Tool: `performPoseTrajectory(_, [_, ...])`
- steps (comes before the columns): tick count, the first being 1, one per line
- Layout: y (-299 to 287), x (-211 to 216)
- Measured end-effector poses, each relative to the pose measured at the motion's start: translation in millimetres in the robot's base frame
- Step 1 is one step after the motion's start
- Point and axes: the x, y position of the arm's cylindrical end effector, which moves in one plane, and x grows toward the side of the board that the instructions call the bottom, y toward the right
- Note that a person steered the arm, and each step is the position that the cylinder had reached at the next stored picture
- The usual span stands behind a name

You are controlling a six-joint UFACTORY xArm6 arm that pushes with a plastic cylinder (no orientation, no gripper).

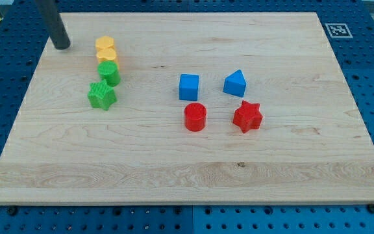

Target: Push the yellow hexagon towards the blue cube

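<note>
The yellow hexagon [104, 44] sits near the view's top left, touching a second yellow block [107, 56] just below it. The blue cube [189, 86] is near the board's middle, well to the right of and below the hexagon. My tip [62, 46] rests on the board to the left of the yellow hexagon, a short gap away and not touching it.
A green cylinder [109, 73] and a green star [101, 95] continue the column below the yellow blocks. A blue wedge-like block [235, 83] is right of the cube. A red cylinder [195, 117] and a red star [247, 117] lie below them. The wooden board [187, 182] ends close to my tip's left.
</note>
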Motion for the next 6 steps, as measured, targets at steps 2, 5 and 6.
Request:
performPoseTrajectory(2, [37.9,0.0])
performPoseTrajectory(5, [82.2,7.3])
performPoseTrajectory(6, [88.3,19.0])
